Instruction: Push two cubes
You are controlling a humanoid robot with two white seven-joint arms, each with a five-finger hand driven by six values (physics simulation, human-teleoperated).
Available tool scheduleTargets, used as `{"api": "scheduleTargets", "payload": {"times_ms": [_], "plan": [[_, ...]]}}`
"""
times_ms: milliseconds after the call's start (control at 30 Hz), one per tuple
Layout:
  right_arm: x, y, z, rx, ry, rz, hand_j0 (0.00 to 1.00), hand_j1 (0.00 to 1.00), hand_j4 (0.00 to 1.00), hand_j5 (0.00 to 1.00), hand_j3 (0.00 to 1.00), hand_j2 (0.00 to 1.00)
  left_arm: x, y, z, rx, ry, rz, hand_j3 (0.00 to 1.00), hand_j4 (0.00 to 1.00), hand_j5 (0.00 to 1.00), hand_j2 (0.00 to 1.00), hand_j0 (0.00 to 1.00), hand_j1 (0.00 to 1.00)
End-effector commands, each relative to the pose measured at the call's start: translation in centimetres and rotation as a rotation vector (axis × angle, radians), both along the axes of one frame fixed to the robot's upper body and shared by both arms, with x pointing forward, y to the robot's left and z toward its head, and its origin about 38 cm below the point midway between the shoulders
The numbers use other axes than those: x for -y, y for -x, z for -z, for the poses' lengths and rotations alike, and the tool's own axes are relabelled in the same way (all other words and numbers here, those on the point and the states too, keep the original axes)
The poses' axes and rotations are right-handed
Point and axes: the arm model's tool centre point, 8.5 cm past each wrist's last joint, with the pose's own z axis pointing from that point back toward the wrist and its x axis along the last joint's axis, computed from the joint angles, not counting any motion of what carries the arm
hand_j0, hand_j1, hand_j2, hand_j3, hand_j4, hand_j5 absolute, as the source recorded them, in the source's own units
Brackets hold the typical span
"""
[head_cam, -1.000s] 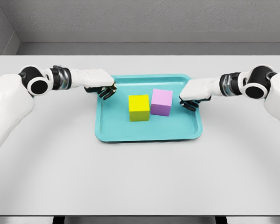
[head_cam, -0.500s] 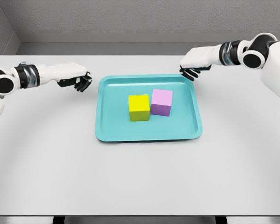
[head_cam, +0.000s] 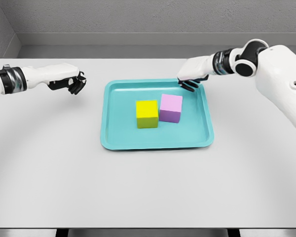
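A yellow cube [head_cam: 147,114] and a pink cube [head_cam: 170,108] sit side by side, touching, in the middle of a teal tray [head_cam: 118,140]. My right hand [head_cam: 189,84] hovers over the tray's far right rim, behind the pink cube, with its fingers curled and holding nothing. Off to the left of the tray, my left hand [head_cam: 75,83] is above the table, well away from the yellow cube, fingers curled and empty.
The tray lies on a white table [head_cam: 148,192] whose front edge runs along the bottom. A grey wall stands behind the table's far edge.
Both hands left the tray's sides and rose outward. Since then the left hand has drifted further left, while the right hand has swung back left to the tray's far rim. The cubes have not moved.
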Motion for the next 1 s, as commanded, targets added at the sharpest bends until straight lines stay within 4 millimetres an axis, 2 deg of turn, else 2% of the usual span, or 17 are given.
{"api": "scheduleTargets", "payload": {"times_ms": [0,333,600,967], "plan": [[-0.4,0.2,0.5,-0.007,0.013,-0.010,0.03,0.03,0.03,0.03,0.03,0.03,-0.1,0.0,-0.1,-0.001,0.008,-0.006,0.00,0.00,0.00,0.00,0.00,0.00],[-2.7,0.7,1.4,-0.023,0.029,-0.060,0.02,0.02,0.02,0.02,0.02,0.02,0.0,0.0,-0.1,0.000,0.006,-0.001,0.00,0.00,0.00,0.00,0.00,0.00],[-3.2,1.1,1.6,-0.021,0.038,-0.081,0.02,0.02,0.02,0.02,0.02,0.02,0.1,0.1,-0.1,0.000,0.006,0.002,0.00,0.00,0.00,0.00,0.00,0.00],[-3.7,1.0,0.7,-0.003,0.035,-0.097,0.00,0.00,0.00,0.00,0.00,0.00,0.2,0.1,0.1,-0.003,0.007,0.004,0.00,0.00,0.00,0.00,0.00,0.00]]}}
